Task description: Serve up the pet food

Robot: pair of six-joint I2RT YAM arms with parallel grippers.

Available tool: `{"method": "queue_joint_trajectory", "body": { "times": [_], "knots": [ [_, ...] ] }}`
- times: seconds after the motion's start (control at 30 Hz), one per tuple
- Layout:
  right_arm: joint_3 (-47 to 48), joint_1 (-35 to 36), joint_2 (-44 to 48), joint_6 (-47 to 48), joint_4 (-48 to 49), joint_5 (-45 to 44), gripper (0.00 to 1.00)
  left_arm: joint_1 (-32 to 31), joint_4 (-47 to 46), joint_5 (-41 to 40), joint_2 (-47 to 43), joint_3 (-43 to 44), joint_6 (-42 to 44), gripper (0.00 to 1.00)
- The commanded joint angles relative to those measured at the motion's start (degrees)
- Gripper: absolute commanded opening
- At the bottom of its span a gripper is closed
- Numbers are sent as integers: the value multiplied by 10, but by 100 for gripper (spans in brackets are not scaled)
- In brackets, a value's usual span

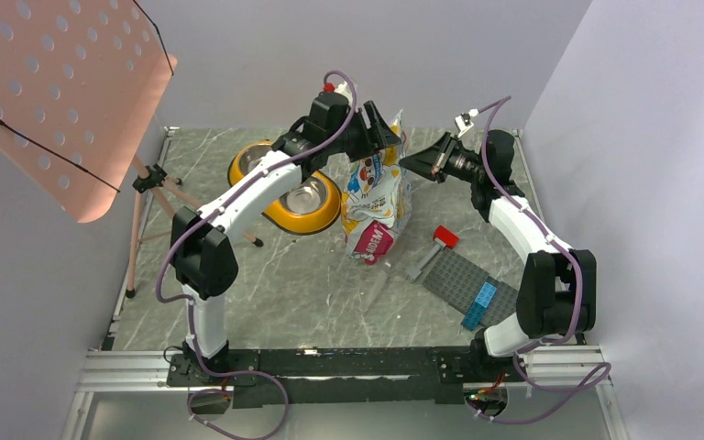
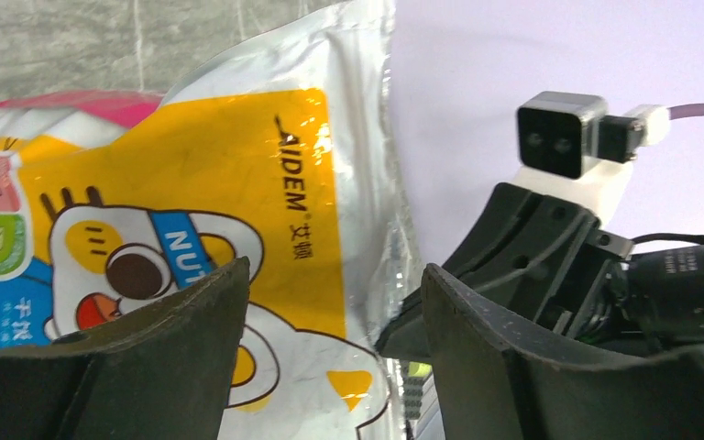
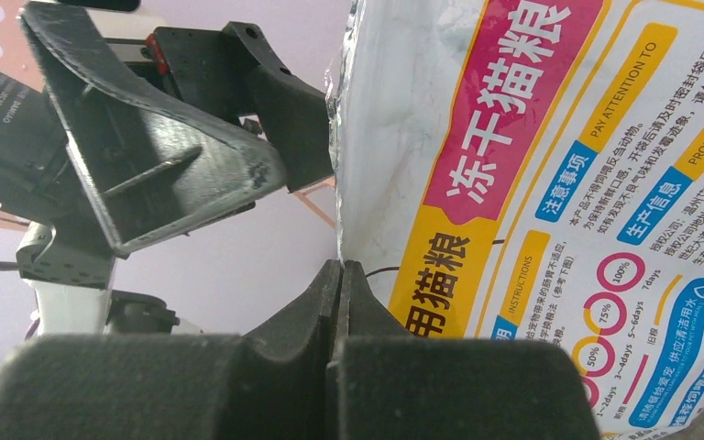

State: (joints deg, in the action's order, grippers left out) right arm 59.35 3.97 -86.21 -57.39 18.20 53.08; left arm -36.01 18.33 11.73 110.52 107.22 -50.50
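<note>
The left pincer (image 2: 335, 275) stands wide open, with the sealed edge of the pet food bag (image 1: 376, 197) showing between its fingers. The right pincer (image 3: 340, 273) is clamped shut on the bag's top edge. The bag stands upright between the two pincers.

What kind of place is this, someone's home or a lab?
Probably a robotics lab cell: robot arms bolted to an aluminium rail, plain walls boxing the tabletop, a perforated panel on a tripod.

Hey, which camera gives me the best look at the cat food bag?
The top external view: the bag shows nearly whole there, upright beside the yellow double bowl. The left wrist view shows only its cartoon-cat front up close; the right wrist view shows only part of its printed back.
</note>
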Motion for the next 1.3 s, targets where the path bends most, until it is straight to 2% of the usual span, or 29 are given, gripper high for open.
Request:
{"method": "queue_joint_trajectory", "body": {
  "times": [0.0,0.07,0.23,0.3,0.6,0.73,0.87,0.97,1.07,1.13,1.27],
  "knots": [
    [20,8,-5,11,-3,12,0,-6,-60,9,-27,1,-8,74],
    [21,8,-4,12,-5,13,0,-8,-64,8,-25,0,-9,73],
    [19,8,-4,9,-3,14,0,-9,-38,10,-6,24,-11,47],
    [20,9,-5,9,-3,15,0,-9,-40,15,2,30,-14,42],
    [31,13,-7,21,-18,12,0,-14,-52,35,15,30,-21,44],
    [32,16,-8,22,-19,11,0,-17,-51,39,23,34,-27,37],
    [34,17,-7,29,-27,12,0,-16,-37,38,24,40,-17,17],
    [50,17,-11,58,-77,8,0,-16,-32,39,18,38,-7,0],
    [62,15,-14,75,-103,0,0,-12,-62,56,6,15,-15,0],
    [57,12,-19,55,-76,10,7,-8,-99,71,-10,-16,-29,0],
    [62,8,-34,30,-48,28,9,-2,-123,80,-28,-40,-34,0]
  ]
}}
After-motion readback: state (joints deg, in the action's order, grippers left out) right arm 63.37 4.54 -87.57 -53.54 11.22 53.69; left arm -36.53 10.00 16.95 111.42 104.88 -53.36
